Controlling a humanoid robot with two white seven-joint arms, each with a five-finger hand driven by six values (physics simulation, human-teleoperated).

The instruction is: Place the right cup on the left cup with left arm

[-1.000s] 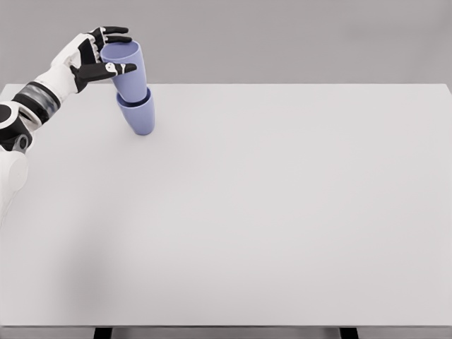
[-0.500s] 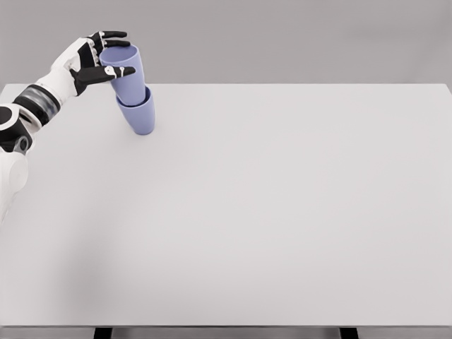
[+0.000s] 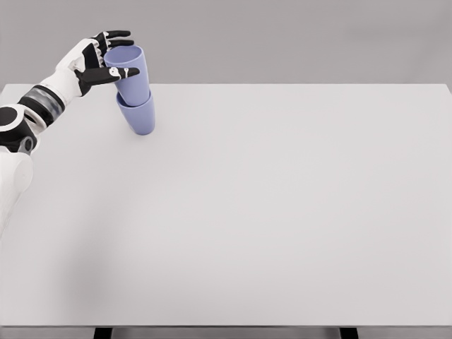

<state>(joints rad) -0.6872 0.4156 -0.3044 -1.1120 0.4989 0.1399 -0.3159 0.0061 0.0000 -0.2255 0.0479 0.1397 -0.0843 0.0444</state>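
Note:
Two lilac-blue cups stand nested at the table's far left. The lower cup [image 3: 140, 117] rests on the table [image 3: 268, 212], and the upper cup [image 3: 131, 76] sits inside it, leaning slightly left. My left hand [image 3: 119, 55] reaches in from the left edge and is shut on the upper cup near its rim. The thumb [image 3: 121, 72] lies across the cup's front and the fingers [image 3: 116, 35] pass behind the rim. The right arm is out of view.
The white table stretches wide to the right and toward me, with a plain grey wall behind it. My left forearm [image 3: 42, 102] hangs over the table's far left corner.
The upper cup and my left hand have shifted a little right and down, so the cup sits slightly deeper and more upright in the lower cup. The lower cup has stayed in place.

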